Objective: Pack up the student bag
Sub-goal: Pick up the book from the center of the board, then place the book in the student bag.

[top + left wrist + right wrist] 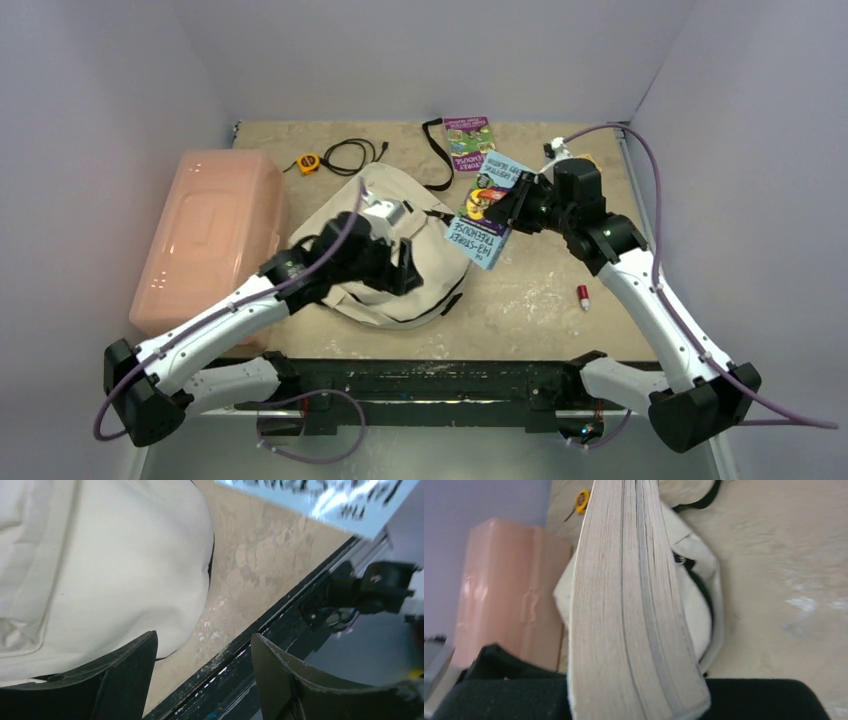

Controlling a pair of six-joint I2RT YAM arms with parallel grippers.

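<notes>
1. Student bag point(440, 265) — cream canvas with black zipper trim, lying slumped near the middle of the table point(540, 310).
2. Left gripper point(202, 642) — poised over the near half of the bag, claw spread apart with nothing between its fingers point(125, 680). In the left wrist view the cream fabric lies just beside one finger; whether they touch cannot be told.
3. Right gripper point(512, 207) — just right of the bag, claw clamped on a book point(485, 215).
4. Book: pale blue cover, held tilted above the bag's right rim. In the right wrist view its page edges fill the middle, with a black finger on either side.
5. Pink bin point(210, 235): large and rigid, directly left of the bag.
6. Second book point(468, 140): purple cover, lying flat beyond the bag toward the far wall.
7. Yellow tape measure point(310, 163) and black cable point(352, 153): side by side beyond the bag's far-left corner.
8. Small red item point(583, 295): on the table well right of the bag, too small to identify.
</notes>
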